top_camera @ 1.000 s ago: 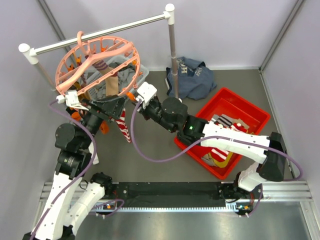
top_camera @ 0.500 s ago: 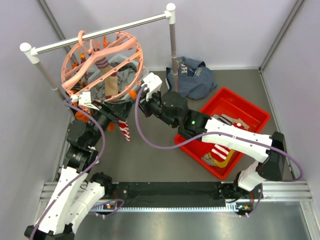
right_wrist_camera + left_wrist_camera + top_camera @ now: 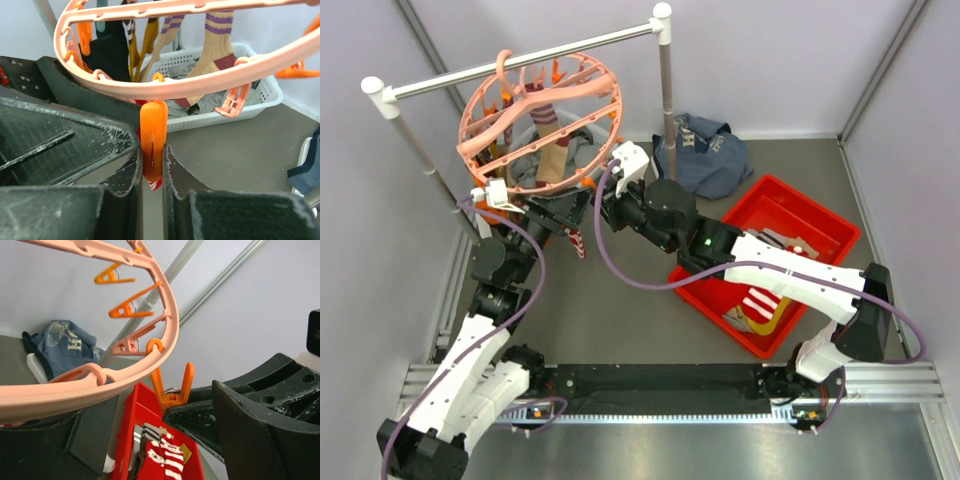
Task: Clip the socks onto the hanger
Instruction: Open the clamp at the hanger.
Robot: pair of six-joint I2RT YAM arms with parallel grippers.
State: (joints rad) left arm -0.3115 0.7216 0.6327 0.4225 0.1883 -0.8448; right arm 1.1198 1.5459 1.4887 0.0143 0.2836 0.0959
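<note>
The salmon-pink ring hanger [image 3: 540, 115] hangs by its hook from the rail. My right gripper [image 3: 607, 197] is shut on one orange clip peg [image 3: 153, 142] under the ring [image 3: 200, 85]. A red-and-white striped sock [image 3: 575, 241] hangs behind that peg, and its tip [image 3: 156, 184] shows under it. My left gripper [image 3: 563, 213] is right beside it with its jaws wide apart and nothing between them. The same peg [image 3: 172, 390] and ring [image 3: 125, 375] show in the left wrist view. Beige, dark and yellow socks [image 3: 215, 40] hang from other pegs.
A red bin [image 3: 825, 225] with more striped socks [image 3: 165, 460] is at the right. A navy garment [image 3: 705, 155] lies by the rail stand's post [image 3: 665, 110]. A white basket [image 3: 240, 107] of clothes sits under the hanger.
The hanger has swung right along the rail and tilted up. The left gripper has moved right with it, and the striped sock went along.
</note>
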